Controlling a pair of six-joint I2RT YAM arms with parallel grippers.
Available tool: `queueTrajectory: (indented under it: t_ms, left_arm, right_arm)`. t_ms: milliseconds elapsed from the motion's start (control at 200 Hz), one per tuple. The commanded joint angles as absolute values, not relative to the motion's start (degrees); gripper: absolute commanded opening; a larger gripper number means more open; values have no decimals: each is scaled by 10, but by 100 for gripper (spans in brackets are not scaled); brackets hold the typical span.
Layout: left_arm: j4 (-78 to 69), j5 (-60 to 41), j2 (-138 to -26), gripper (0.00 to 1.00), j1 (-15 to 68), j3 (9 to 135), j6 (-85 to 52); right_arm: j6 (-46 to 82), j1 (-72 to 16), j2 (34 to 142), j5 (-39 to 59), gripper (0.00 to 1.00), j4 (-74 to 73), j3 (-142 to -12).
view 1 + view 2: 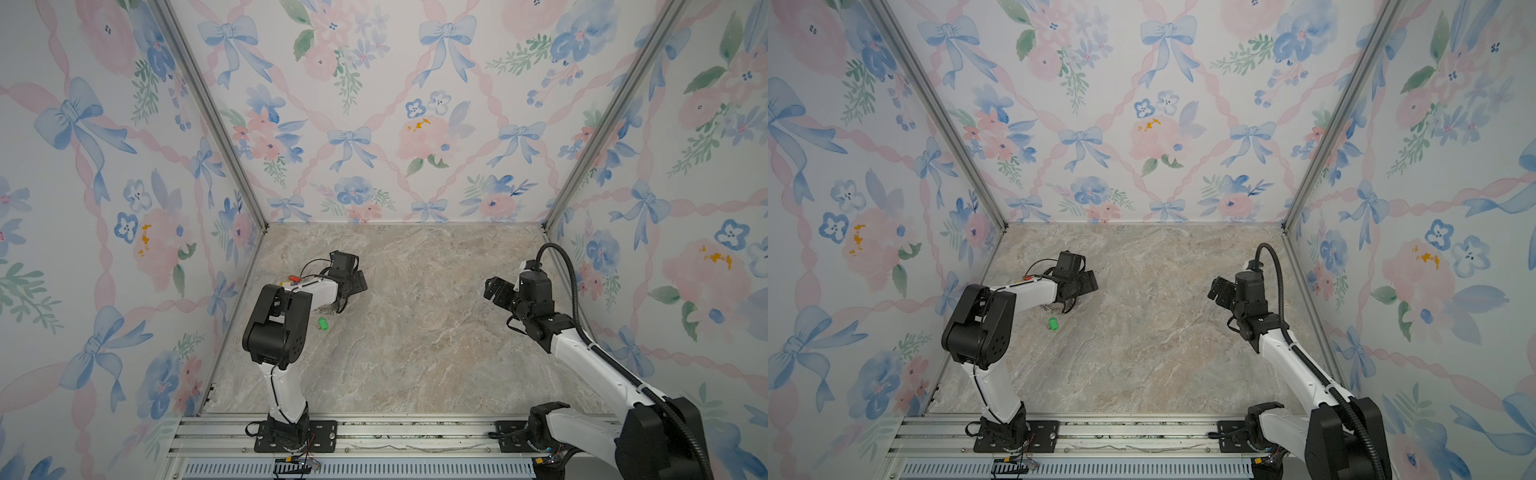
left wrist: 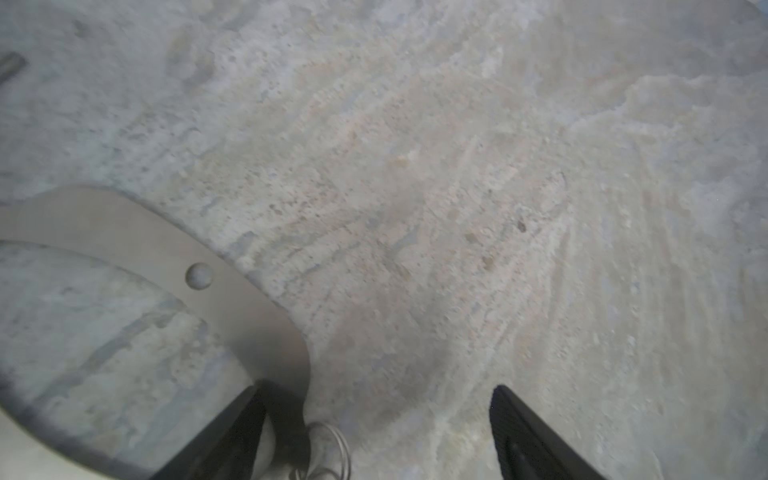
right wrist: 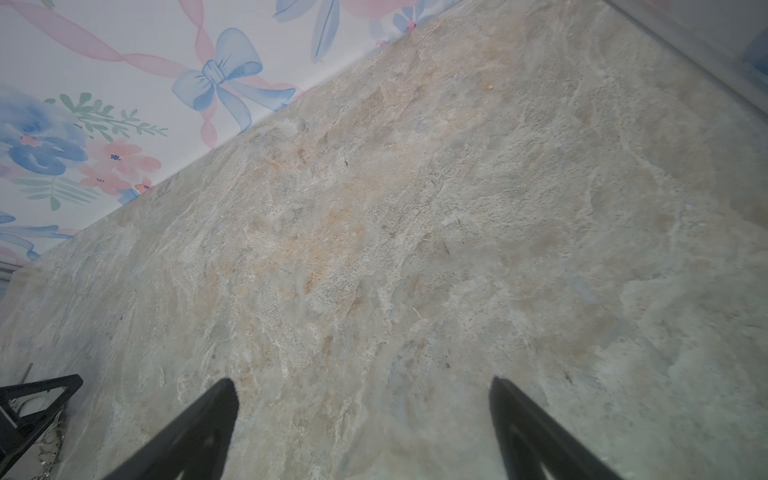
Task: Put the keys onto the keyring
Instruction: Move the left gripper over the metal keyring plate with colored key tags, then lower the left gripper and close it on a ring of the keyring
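Grasping the keyring (image 2: 232, 291) seems the step in hand. At left-centre in both top views, the left end effector (image 2: 376, 388) stands jaws apart at the end of the flat matte-grey plate, thin wire rings between them. The glossy green key (image 1: 323, 323) lies just below on the marbled table (image 1: 415, 353). The right end effector (image 3: 362, 380) hangs spread and empty. The next move calls for a square pinch on the thin plate.

Left end effector (image 2: 376, 388) spread (right (image 3: 362, 380) likewise)

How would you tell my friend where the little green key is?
Look at the marble table and find the left arm's big black elbow. Just beside it, toward the table's middle, lies the green key, nearer the front than the grey keyring. It is the only bright green thing on the table, and it lies alone.
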State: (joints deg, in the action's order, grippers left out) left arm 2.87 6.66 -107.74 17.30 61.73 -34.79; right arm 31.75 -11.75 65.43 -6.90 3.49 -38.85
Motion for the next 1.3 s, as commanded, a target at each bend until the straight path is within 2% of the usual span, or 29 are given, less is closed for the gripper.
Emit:
queueTrajectory:
  t_ms: [0,370,595,785,900,1145,1295]
  left_arm:
    - [56,36,-1099,86,217,621,-364]
    - [56,17,-1143,85,395,693,-384]
    - [55,2,-1127,86,455,713,-390]
    - [55,49,-1024,86,449,666,-389]
    - [54,77,-954,85,414,608,-413]
    - [34,50,-877,82,320,501,-437]
    - [1,4,-871,75,288,463,-444]
  right_arm:
    - [324,-125,644,-83,97,54,-409]
    - [324,-128,634,-106,97,84,-420]
    - [323,-128,631,-113,97,96,-424]
    - [319,-136,638,-109,97,92,-426]
    - [313,-147,646,-109,97,90,-431]
    - [300,-168,664,-110,97,89,-444]
    - [293,-177,673,-112,97,96,-453]
